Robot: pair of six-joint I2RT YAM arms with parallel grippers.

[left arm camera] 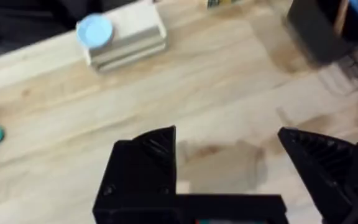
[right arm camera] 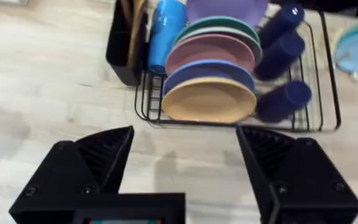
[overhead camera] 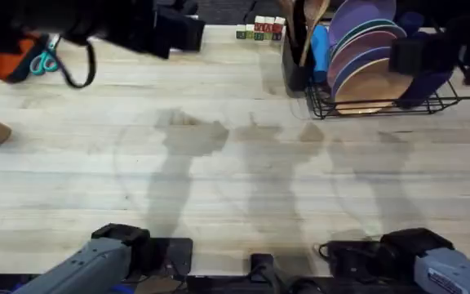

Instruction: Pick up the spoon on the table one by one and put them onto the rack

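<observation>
Both arms have grey-blue link casings joined to chunky matte black housings at their bases, with a thin black cable looping beside the right arm's housing. The left gripper (left arm camera: 229, 155) carries two black wedge-shaped fingers (left arm camera: 148, 158) with ribbed inner faces, mounted on a flat black crossbar. The right gripper (right arm camera: 185, 155) is built alike, its black fingers (right arm camera: 98, 155) angular with fine ridged pads and small round screw recesses.

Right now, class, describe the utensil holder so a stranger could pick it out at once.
Find the black wire rack at the table's far right. The utensil holder stands at its left end, beside the plates. It alone is a tall solid black box, with wooden spoons sticking out.
</observation>
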